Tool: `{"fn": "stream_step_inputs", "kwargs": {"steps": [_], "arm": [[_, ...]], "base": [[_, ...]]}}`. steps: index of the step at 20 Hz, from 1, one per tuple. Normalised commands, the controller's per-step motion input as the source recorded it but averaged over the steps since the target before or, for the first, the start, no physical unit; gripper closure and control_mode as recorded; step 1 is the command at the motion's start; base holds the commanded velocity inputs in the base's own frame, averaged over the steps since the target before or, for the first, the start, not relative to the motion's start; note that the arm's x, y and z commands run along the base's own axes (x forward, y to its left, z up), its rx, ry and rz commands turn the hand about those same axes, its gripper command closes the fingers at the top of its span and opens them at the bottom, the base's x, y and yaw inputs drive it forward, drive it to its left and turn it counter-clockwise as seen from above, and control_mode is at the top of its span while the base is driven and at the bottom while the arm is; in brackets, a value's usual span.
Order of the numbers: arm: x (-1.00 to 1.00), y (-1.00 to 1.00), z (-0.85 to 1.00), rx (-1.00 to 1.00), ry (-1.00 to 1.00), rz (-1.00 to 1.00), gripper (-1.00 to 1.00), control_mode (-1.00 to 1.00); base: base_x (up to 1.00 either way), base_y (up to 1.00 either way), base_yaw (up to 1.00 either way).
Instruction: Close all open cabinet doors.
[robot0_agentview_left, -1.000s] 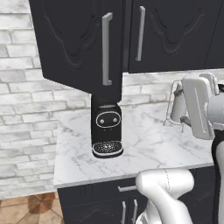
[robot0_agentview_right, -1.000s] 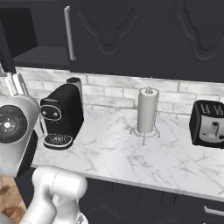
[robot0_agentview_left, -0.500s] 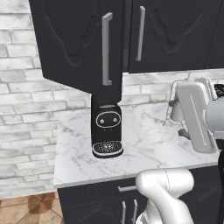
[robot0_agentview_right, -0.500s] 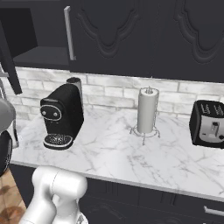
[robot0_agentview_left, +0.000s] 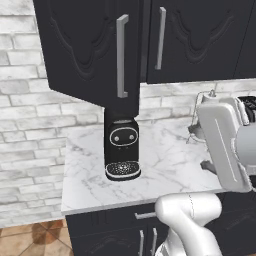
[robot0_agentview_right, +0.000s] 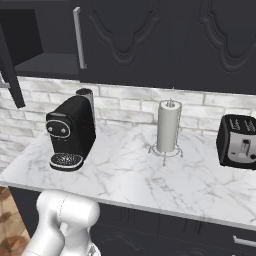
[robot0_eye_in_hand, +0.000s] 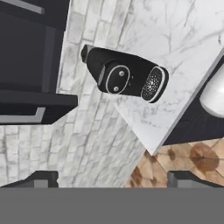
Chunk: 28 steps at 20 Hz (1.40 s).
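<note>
Doors first: we see one open cabinet door (robot0_agentview_left: 90, 50) swung out over the left end of the marble counter (robot0_agentview_left: 165, 165), its silver bar handle (robot0_agentview_left: 121, 56) facing us, with a closed cabinet door (robot0_agentview_left: 197, 37) just to its right. Below the open one stands a black coffee machine (robot0_agentview_left: 121, 150). Farther right along the counter we find a paper towel holder (robot0_agentview_right: 169, 127) and a black toaster (robot0_agentview_right: 240, 142). Our gripper (robot0_eye_in_hand: 111, 178) has its fingertips (robot0_eye_in_hand: 41, 178) spread wide, holding nothing, well apart from the door.
</note>
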Motion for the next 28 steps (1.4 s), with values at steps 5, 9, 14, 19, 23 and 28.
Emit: {"fn": "stream_step_inputs", "kwargs": {"steps": [5,9,14,19,23,28], "arm": [[-0.04,0.48,0.00,0.00,0.00,-0.01,-1.00,-1.00],[0.01,0.56,0.04,0.02,0.03,-0.06,-1.00,-1.00],[0.17,0.60,0.02,0.00,0.00,-0.10,-1.00,-1.00],[0.46,0.41,0.01,0.00,-0.09,-0.19,-1.00,-1.00],[0.54,0.11,0.10,0.03,-0.14,-0.16,-1.00,-1.00],[0.49,0.01,0.17,0.08,-0.16,-0.10,-1.00,-1.00]], "base": [[0.00,0.00,0.00],[0.00,0.00,0.00],[0.00,0.00,0.00],[0.00,0.00,0.00],[0.00,0.00,0.00],[0.00,0.00,0.00]]}}
